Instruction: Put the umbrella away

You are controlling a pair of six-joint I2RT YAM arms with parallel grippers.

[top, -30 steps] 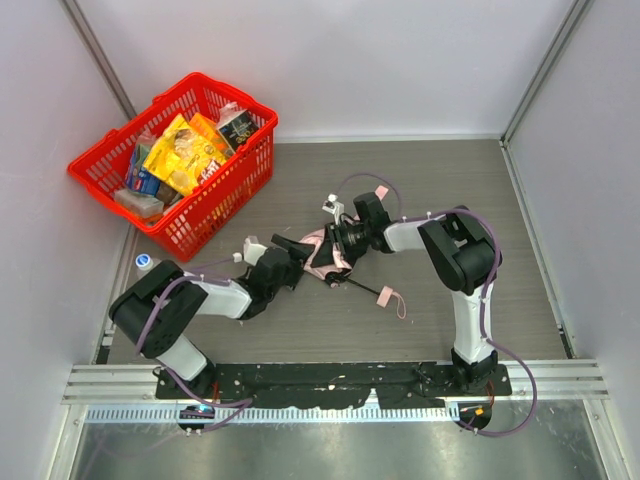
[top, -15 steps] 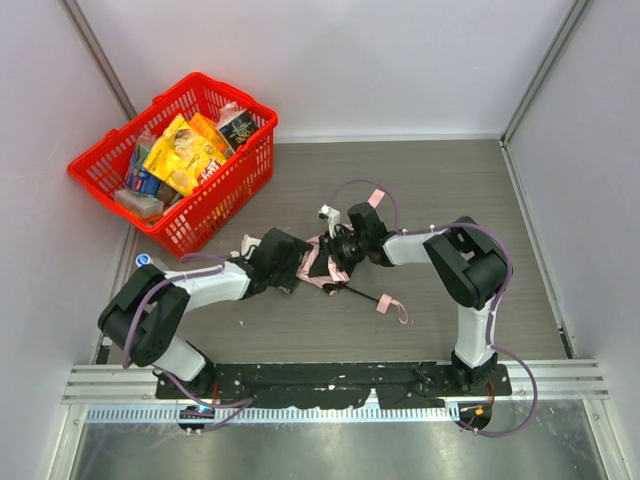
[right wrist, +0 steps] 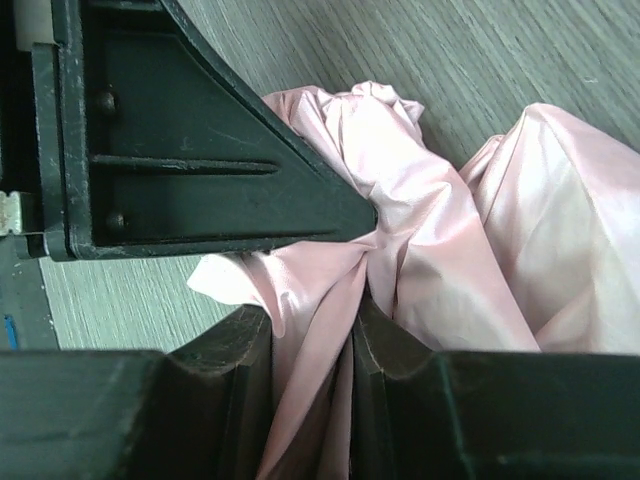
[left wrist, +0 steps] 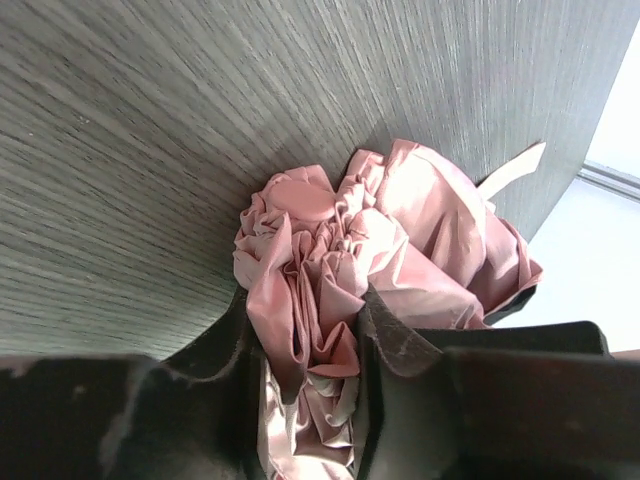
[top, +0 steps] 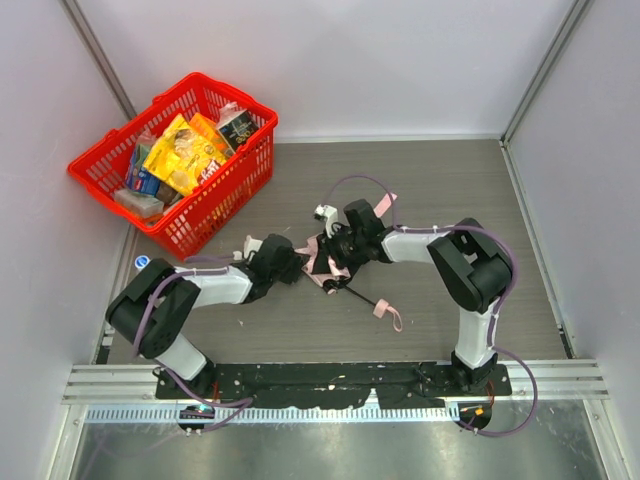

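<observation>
The umbrella (top: 318,262) is a crumpled bundle of pale pink fabric lying on the table's middle, its thin black shaft running right to a small pink handle (top: 383,306) with a pink wrist loop. My left gripper (top: 297,266) comes in from the left and is shut on the bunched pink fabric (left wrist: 310,350). From the right, my right gripper (top: 332,256) is shut on another fold of the same umbrella (right wrist: 330,330). The left gripper's black finger (right wrist: 200,170) shows close by in the right wrist view. The fabric's middle is hidden under both grippers from above.
A red basket (top: 92,165) full of snack packets stands at the back left, near the wall. A bottle cap (top: 141,262) peeks out at the left edge beside it. White walls close the table on three sides.
My left gripper moved a little down onto the fabric, then closed on it. The right gripper kept its hold and shifted slightly left with the umbrella; the handle slid along.
</observation>
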